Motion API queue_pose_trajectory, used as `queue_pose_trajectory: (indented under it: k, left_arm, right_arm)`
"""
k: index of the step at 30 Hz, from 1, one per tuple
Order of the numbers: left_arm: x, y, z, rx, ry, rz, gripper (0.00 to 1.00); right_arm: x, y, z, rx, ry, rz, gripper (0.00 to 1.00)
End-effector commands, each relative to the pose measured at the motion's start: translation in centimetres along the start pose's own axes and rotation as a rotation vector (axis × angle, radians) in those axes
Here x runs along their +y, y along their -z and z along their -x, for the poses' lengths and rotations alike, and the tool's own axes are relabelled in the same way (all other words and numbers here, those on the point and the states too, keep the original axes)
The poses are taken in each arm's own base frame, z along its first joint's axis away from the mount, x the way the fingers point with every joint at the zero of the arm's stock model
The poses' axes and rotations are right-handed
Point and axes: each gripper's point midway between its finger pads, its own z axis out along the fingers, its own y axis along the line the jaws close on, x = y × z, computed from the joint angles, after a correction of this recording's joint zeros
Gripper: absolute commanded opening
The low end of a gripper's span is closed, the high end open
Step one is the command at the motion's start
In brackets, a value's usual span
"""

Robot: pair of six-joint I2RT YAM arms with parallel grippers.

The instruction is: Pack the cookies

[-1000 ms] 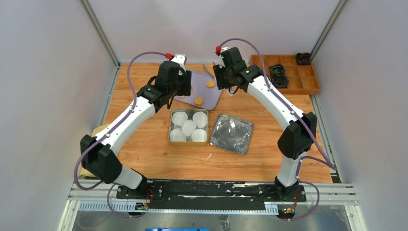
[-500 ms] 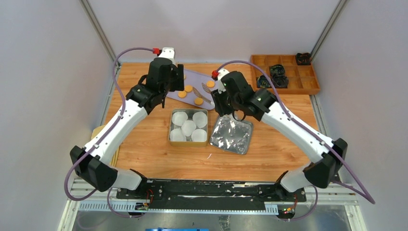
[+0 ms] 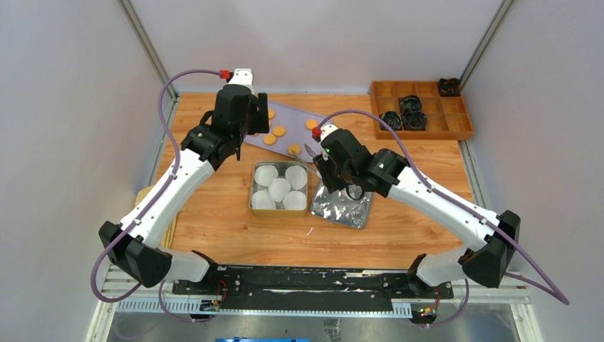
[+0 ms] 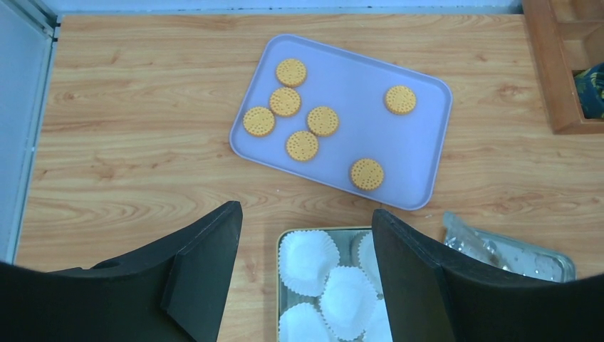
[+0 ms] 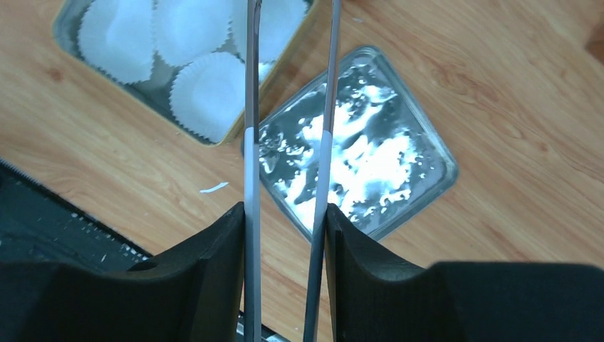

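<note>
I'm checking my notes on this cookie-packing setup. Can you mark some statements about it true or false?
1. Seven cookies lie on the lavender tray. True.
2. A cookie sits in one of the paper cups. False: the cups in view hold nothing.
3. The right jaws hold metal tongs. True.
4. The left jaws grip a cookie. False: they stand open and empty.
5. The lid lies left of the tin. False: it lies to the tin's right.
</note>
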Motion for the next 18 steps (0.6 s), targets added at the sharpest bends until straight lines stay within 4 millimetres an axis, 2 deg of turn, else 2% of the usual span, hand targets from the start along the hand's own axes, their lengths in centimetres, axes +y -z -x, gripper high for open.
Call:
queue_pose_trajectory:
  k: [1, 8, 10, 14, 18]
  left_arm:
    - [-0.1, 0.0, 0.1, -0.005, 0.013, -0.007, 0.73]
    - [-0.4, -0.7, -0.4, 0.009, 0.004, -0.009, 0.73]
    - [-0.5, -0.9, -0.5, 0.014, 0.000, -0.010, 0.73]
    - [-0.5, -1.1, -0.7, 0.021, -0.013, -0.010, 0.74]
    - [-0.5, -1.1, -0.7, 0.019, -0.017, -0.009, 0.74]
  right_arm:
    - [-2.9, -0.9, 2.1, -0.032, -0.012, -0.175, 0.00]
    - [-6.7, -7.1, 4.5, -0.004, -0.051, -0.255, 0.03]
    - [-7.7, -8.9, 4.8, 0.017, -0.058, -0.268, 0.07]
    - [-9.7, -11.9, 5.2, 0.051, -0.087, -0.284, 0.22]
    - [-10.7, -13.8, 6.2, 0.047, -0.116, -0.254, 0.29]
